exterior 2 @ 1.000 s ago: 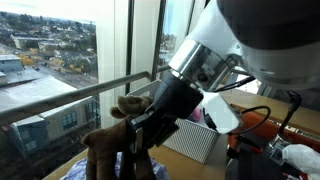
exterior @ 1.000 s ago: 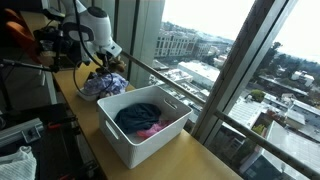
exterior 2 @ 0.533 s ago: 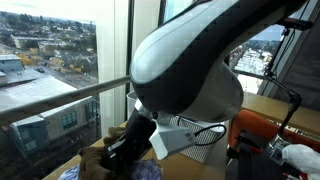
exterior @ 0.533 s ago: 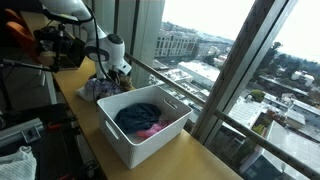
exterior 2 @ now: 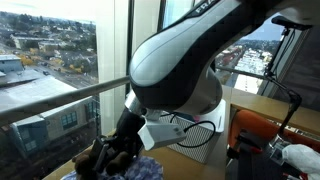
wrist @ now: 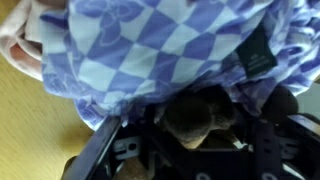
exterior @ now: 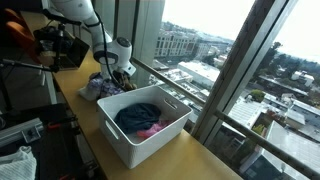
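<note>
Window counter, one arm at work.

- Gripper [exterior 2: 117, 150] is low over a heap of laundry at the far end of the wooden counter [exterior: 72, 98], wrist pitched down toward the glass.
- Brown plush toy [wrist: 198, 114] sits right at the fingertips, between the two finger frames in the wrist view. It rests against the blue-and-white checked cloth [wrist: 150, 50], which fills the upper part of that view.
- In an exterior view the toy shows as a dark brown lump [exterior 2: 103, 160] directly under the gripper, touching or nearly touching it, on top of the heap.
- Jaw state: open. The picture is blurred and dark around the fingers, but they are still opening, not pinching the plush.
- Toy's long axis: not readable (it looks like a rounded mass, perhaps lying crosswise to the fingers).
- White bin [exterior: 118, 142] stands on the same counter, near the heap on the camera's side and apart from the gripper. It holds a dark blue garment [exterior: 138, 114] and something pink [exterior: 151, 130].
</note>
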{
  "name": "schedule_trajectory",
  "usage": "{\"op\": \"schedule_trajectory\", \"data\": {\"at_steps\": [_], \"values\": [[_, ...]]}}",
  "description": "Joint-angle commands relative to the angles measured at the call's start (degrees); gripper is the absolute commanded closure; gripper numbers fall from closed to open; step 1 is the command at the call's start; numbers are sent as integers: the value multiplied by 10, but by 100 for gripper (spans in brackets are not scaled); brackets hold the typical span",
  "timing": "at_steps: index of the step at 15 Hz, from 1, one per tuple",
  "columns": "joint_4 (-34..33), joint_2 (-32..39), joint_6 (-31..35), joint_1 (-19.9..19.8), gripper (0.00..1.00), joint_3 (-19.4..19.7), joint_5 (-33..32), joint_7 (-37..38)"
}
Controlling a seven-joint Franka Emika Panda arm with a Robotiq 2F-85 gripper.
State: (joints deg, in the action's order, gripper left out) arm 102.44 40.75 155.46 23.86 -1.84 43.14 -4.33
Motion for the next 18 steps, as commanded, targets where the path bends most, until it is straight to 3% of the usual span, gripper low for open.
{"op": "schedule_trajectory", "data": {"at_steps": [1, 10, 18], "values": [[0, -3, 16, -38, 0, -38, -74, 51], [64, -114, 28, -72, 0, -17, -232, 176], [171, -235, 31, -112, 0, 33, -330, 218]]}}
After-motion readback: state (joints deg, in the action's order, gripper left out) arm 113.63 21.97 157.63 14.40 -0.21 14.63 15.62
